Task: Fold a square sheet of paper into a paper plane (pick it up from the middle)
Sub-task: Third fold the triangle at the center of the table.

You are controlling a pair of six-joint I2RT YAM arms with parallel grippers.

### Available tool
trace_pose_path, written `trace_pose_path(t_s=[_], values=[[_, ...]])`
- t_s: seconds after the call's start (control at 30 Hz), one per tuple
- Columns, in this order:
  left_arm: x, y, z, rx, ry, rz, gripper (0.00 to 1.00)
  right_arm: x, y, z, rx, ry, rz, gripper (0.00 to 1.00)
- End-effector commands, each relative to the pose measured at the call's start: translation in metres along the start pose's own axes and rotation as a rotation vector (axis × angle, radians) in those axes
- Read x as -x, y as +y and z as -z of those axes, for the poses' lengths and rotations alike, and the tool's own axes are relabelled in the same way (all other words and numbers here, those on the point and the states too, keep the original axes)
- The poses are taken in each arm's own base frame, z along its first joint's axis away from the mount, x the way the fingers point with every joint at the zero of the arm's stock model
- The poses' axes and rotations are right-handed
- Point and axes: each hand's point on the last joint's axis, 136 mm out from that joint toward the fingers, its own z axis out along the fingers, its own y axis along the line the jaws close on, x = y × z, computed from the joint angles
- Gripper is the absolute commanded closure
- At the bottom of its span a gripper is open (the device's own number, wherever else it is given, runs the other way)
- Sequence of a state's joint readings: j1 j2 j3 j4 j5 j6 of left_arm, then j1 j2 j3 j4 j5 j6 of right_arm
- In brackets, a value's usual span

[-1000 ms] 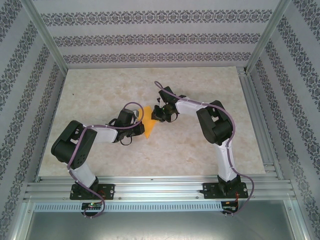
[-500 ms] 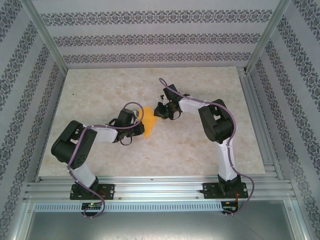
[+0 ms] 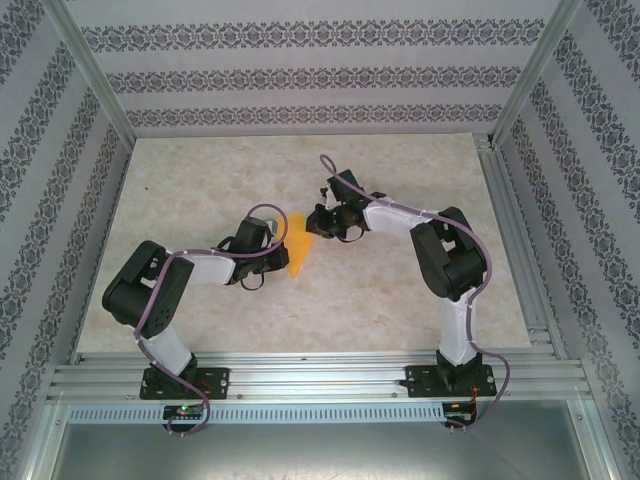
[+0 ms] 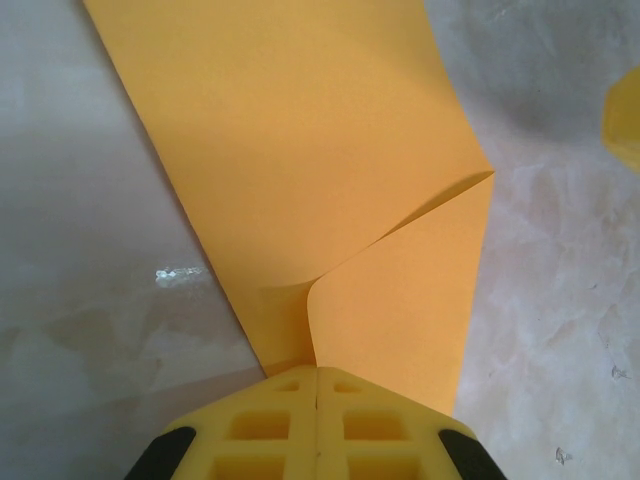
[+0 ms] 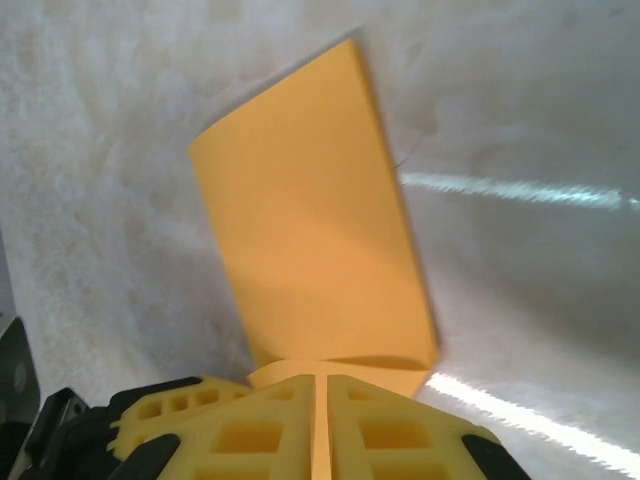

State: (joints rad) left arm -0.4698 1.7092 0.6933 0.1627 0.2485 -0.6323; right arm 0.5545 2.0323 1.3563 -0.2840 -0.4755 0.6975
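paper plane point(image 3: 298, 245): orange-yellow paper, partly folded, a narrow pointed shape in the top view
place: near the middle of the marble-patterned table, between the two arms
pose: long axis runs roughly near to far, lower tip pointing toward the near edge
left wrist view point(image 4: 330, 200): a broad smooth panel reaches up and away; a smaller flap curls over it from the right, its edge meeting a crease at the right side
right wrist view point(image 5: 310, 230): a plain elongated panel tilts up from the table, folded edge along its bottom, small flap tucked beneath
surface: unmarked, matte, no tears seen
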Motion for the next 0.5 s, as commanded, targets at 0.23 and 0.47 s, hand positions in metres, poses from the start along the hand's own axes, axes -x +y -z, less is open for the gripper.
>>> trace_pose_path(t_s=[0.23, 0.47], values=[[-0.042, 0.05, 0.001, 0.184, 0.131, 0.044, 1.0, -0.052, -0.02, -0.046, -0.055, 0.067, -0.087, 0.9], [-0.043, 0.051, 0.001, 0.185, 0.126, 0.051, 1.0, -0.052, -0.006, -0.03, -0.023, 0.045, -0.053, 0.89]])
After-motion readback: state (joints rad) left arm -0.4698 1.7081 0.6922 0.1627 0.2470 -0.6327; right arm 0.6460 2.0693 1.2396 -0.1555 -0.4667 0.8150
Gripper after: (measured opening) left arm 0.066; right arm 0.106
